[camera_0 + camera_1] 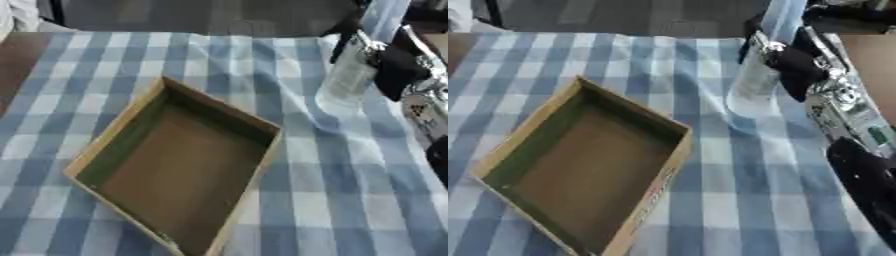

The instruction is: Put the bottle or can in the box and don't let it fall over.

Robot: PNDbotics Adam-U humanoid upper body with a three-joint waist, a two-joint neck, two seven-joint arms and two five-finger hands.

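With my right hand (794,65) curled round the clear bottle (754,75), which is held tilted in the air above the checked cloth (350,175) of the bench, well right of the empty cardboard box (175,165), I should lift vertically. I then carry it over the near wall, and set its base flat before letting go.

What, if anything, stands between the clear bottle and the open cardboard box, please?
Nothing visible: only bare checked tablecloth lies between the bottle, held by the right hand, and the box, whose inside looks empty.
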